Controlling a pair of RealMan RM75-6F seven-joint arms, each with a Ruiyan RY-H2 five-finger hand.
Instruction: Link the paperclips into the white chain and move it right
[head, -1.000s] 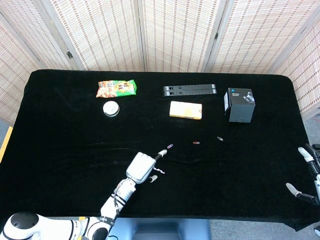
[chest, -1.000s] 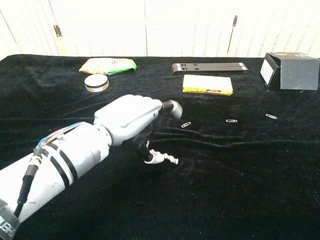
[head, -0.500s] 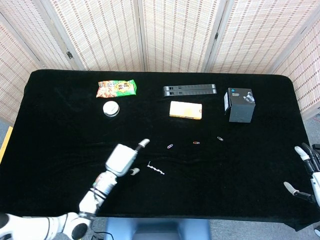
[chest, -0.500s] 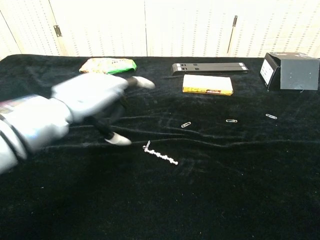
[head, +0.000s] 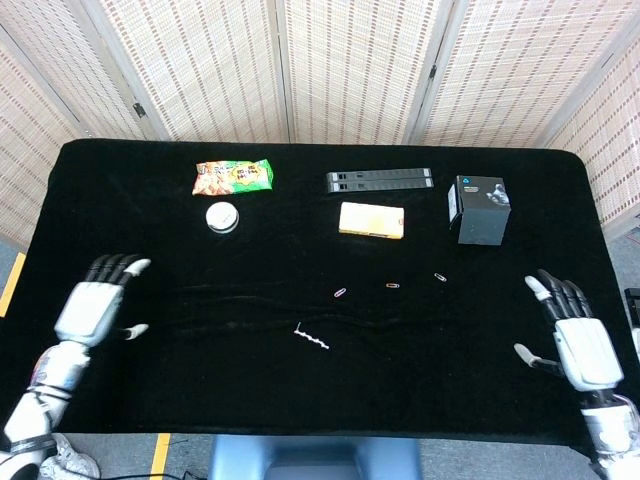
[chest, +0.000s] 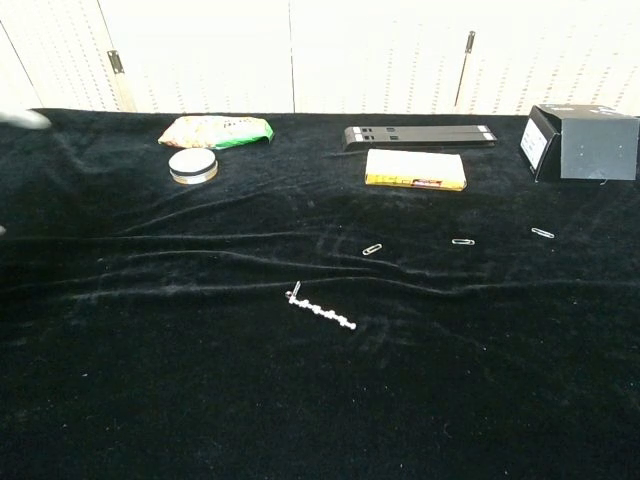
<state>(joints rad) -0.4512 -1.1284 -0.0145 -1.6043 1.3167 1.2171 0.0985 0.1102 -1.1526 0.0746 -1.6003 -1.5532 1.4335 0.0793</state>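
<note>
Head view showed both hands well clear of the work: the left hand (head: 95, 308) hung over the table's left edge and the right hand (head: 577, 345) over the right edge, each with fingers spread and holding nothing. The white chain (head: 311, 337) lay loose on the black cloth (head: 150, 220) near the middle front, slanting from upper left to lower right, with a short dark piece at its upper end in the chest view. Three paperclips lay apart from it in a row further back: the nearest paperclip (head: 340, 292) just up and right of the chain, the middle paperclip (head: 392, 285), and the far paperclip (head: 440, 276). None looked linked yet, so the threading seemed undone. The risk lay in the small, flat clips on soft, creased fabric: broad fingertips could push one into a fold or flick it away instead of pinching it. Dragging the chain rightward by one end might also snag it on the wrinkles.
</note>
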